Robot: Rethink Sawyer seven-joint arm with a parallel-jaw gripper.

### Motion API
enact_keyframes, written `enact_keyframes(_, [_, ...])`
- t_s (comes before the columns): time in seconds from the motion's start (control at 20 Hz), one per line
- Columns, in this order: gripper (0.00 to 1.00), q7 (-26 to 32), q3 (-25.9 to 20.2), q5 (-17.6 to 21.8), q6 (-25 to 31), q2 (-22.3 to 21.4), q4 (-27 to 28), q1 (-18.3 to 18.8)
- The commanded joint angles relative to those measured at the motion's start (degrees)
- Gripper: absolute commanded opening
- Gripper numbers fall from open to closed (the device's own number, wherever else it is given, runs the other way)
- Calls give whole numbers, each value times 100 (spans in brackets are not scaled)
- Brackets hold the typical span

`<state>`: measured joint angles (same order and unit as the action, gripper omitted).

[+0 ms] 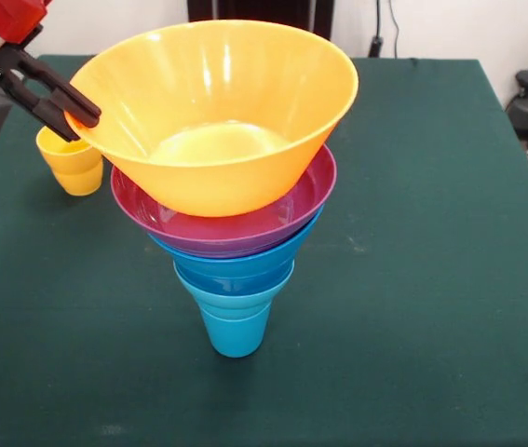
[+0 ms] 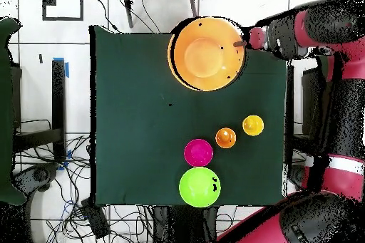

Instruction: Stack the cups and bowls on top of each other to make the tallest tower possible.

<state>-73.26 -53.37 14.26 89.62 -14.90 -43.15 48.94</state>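
The tower stands mid-table in the front view: a blue cup [image 1: 236, 332] as base, blue bowls [image 1: 236, 270], a purple bowl [image 1: 231, 226] and the big yellow-orange bowl [image 1: 217, 116] on top, tilted slightly. My gripper [image 1: 84, 116] comes in from the upper left and its black fingers pinch that bowl's left rim. From overhead the yellow-orange bowl [image 2: 207, 53] hides the tower below it, with my gripper [image 2: 242, 43] at its right rim. A yellow cup [image 1: 73, 163] stands behind the gripper. Overhead also shows the yellow cup [image 2: 252, 125], an orange cup [image 2: 225, 137], a pink bowl [image 2: 198, 152] and a green bowl [image 2: 199, 187].
The dark green table [image 1: 431, 233] spreads wide to the right of the tower. The loose cups and bowls sit near the robot's side of the table [image 2: 135, 112]. Cables and equipment lie on the floor around the table.
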Motion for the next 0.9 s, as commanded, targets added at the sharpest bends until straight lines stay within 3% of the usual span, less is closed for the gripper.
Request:
enact_keyframes(0.05, [0, 1651, -131, 21, -175, -126, -353, -78])
enact_keyframes(0.9, [0, 1621, -174, 38, -497, -185, -760, 68])
